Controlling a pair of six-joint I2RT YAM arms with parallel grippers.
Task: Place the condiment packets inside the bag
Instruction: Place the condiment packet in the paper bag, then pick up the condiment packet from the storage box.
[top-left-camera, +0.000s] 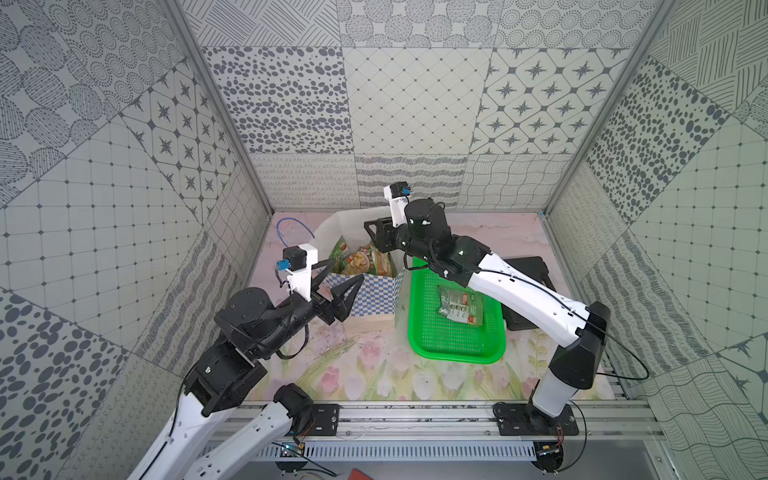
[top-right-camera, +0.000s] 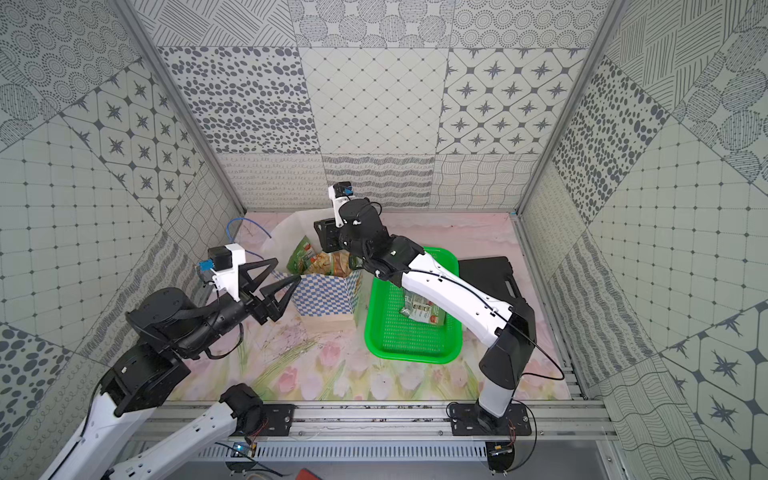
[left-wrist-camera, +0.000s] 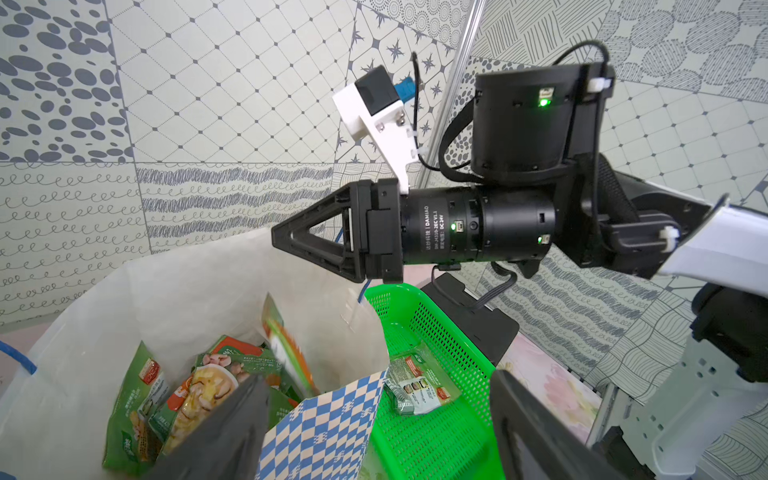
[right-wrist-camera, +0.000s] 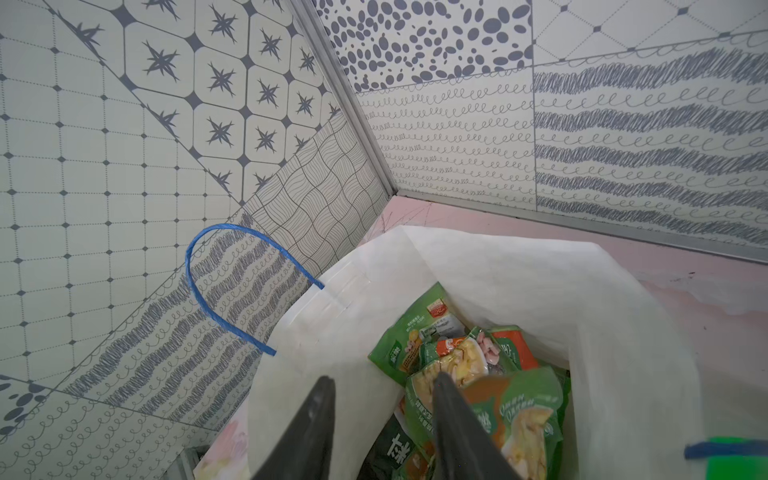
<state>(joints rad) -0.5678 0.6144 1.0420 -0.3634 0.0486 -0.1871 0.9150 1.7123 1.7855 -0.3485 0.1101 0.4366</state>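
Jaws: R gripper (right-wrist-camera: 382, 379) parted over bag (right-wrist-camera: 498, 266), lower centre, condiment packets (right-wrist-camera: 515, 399) inside; L gripper (top-left-camera: 347, 269) wide at bag's rim.

Both top views: high over the front rail (top-left-camera: 415, 417), tilted down toward the back wall (top-left-camera: 415, 124), whole table (top-left-camera: 374, 374) in frame. Left wrist: close, facing across the bag (left-wrist-camera: 187, 299) mouth to the basket (left-wrist-camera: 432, 440) and right arm (left-wrist-camera: 515, 224). Right wrist: closer, down into the same bag (right-wrist-camera: 519, 282).
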